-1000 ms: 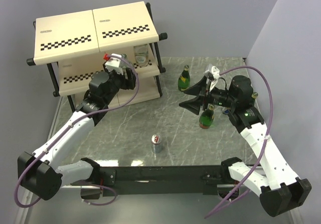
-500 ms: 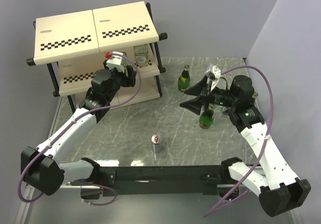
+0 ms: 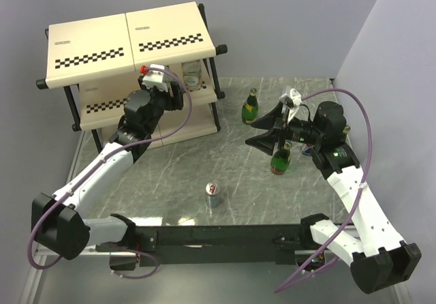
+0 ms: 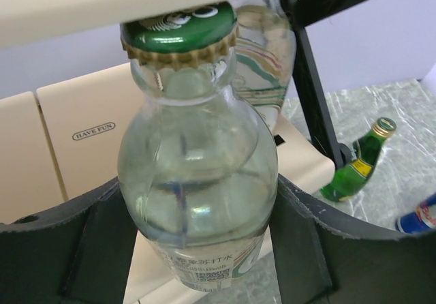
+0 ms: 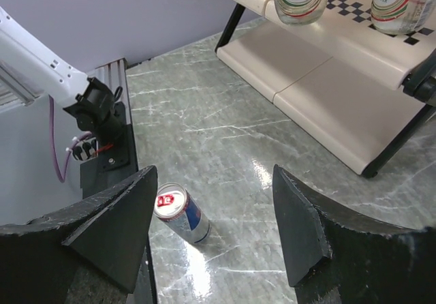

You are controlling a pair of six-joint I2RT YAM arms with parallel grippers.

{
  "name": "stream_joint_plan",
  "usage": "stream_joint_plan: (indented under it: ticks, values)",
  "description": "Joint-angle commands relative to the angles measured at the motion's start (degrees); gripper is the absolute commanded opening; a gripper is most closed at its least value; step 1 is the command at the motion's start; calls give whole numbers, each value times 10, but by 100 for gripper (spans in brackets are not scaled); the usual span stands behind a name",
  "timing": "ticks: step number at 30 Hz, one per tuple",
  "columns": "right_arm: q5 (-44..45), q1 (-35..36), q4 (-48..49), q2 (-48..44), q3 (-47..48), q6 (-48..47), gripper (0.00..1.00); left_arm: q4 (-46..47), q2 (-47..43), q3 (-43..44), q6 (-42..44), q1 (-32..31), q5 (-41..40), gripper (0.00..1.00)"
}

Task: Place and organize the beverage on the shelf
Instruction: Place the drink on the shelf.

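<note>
My left gripper is shut on a short clear bottle with a green cap, held upright at the shelf's middle tier, its cap just under the top panel. A second clear bottle stands on that tier beside it. My right gripper is open and empty above the table, between two green bottles. In the right wrist view the gripper frames a blue-silver can standing on the table, well below the fingers. That can stands alone near the front.
A third green bottle's gold cap and a blue can show partly behind my right wrist. The shelf's black posts stand close to the left gripper. Grey walls close in the back and right sides.
My left gripper has moved a little further up and toward the shelf with the clear bottle. The right arm has barely moved.
</note>
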Motion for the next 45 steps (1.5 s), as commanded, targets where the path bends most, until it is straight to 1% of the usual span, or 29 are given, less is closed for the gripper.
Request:
stream_joint_plan:
  ticks: [1,9,19,32,45]
  values:
    - [-13,-6,28,-7,-7,8,75,138,-10,49,7,4,-18,0]
    - [-16,-10,31,-8,-7,10,75,142,13,67,10,8,-21,0]
    - [-20,-11,29,-6,-9,8,74,178,28,52,26,9,-39,0]
    - [-22,-11,30,-3,-9,5,75,201,59,61,45,10,-66,0]
    - [-23,-11,29,-1,-10,5,75,206,88,74,45,9,-75,1]
